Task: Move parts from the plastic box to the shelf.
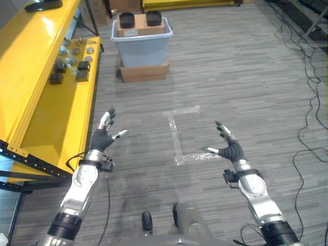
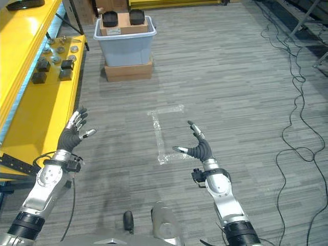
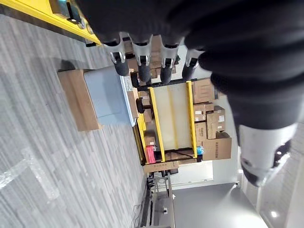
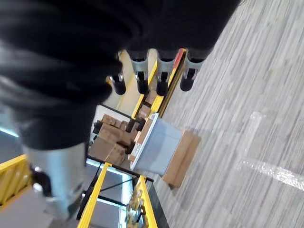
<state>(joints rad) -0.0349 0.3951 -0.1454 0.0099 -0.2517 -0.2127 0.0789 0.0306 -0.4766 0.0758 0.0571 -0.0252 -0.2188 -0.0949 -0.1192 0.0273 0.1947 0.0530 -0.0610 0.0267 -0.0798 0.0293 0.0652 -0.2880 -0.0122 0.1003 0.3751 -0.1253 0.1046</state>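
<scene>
A pale blue plastic box [image 1: 141, 45] stands on a flat cardboard box far ahead on the floor, with a carton and two black parts [image 1: 126, 20] in it. The yellow shelf [image 1: 46, 97] runs along the left, and several dark and silver parts [image 1: 72, 65] lie on it. My left hand [image 1: 104, 135] is raised over the floor beside the shelf's edge, fingers spread, holding nothing. My right hand [image 1: 228, 146] hovers over the floor at the right, also open and empty. Both hands are well short of the box, which also shows in the left wrist view [image 3: 107, 95] and right wrist view [image 4: 159, 145].
Clear tape [image 1: 177, 138] marks a corner shape on the grey plank floor between my hands. Black cables [image 1: 307, 77] trail along the right side. Stacked cardboard boxes [image 3: 211, 126] and yellow racking stand beyond the plastic box.
</scene>
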